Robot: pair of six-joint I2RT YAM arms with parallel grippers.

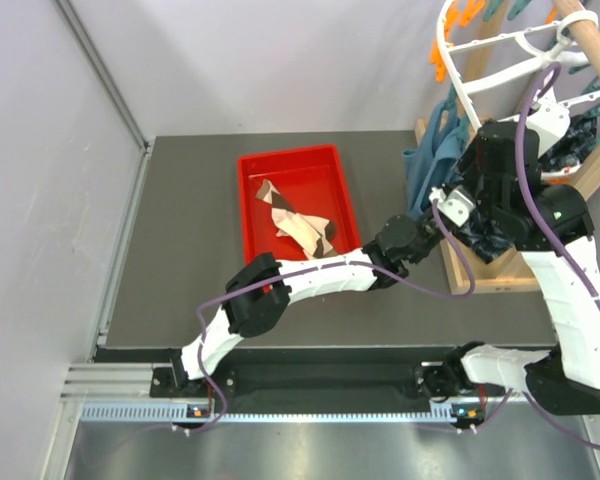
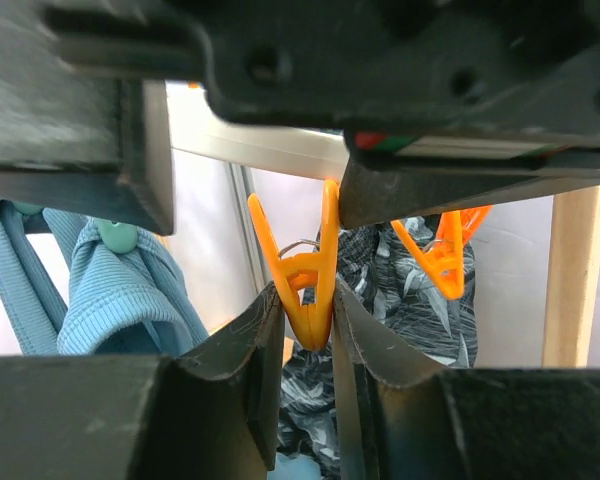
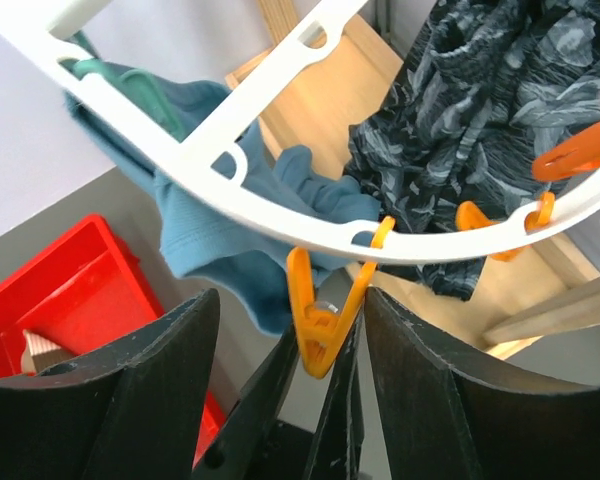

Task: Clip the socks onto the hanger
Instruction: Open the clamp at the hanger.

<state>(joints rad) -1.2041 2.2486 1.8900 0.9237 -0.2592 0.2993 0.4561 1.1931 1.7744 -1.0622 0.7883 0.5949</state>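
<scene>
The socks (image 1: pixel 300 225), beige with brown patches, lie in the red tray (image 1: pixel 290 155); a corner of one sock (image 3: pixel 38 350) shows in the right wrist view. The white round hanger (image 1: pixel 490 70) hangs at the top right, ringed with pegs. Under its rim (image 3: pixel 430 248) hangs an orange peg (image 2: pixel 325 240). My left gripper (image 2: pixel 308 300) is shut on that peg's lower end. My right gripper (image 3: pixel 290 300) stands open just above, straddling the peg (image 3: pixel 320 330) and the left fingers (image 3: pixel 275 390) without gripping anything. In the top view both grippers meet below the hanger, the left gripper (image 1: pixel 427 222) reaching in from the left.
A teal-blue cloth (image 3: pixel 210 250) and a dark patterned fabric (image 3: pixel 480 130) hang from the hanger right behind the peg. A second orange peg (image 2: pixel 442 260) hangs to its right. The wooden frame (image 1: pixel 490 270) and its slanted pole (image 1: pixel 595 40) stand at the table's right side.
</scene>
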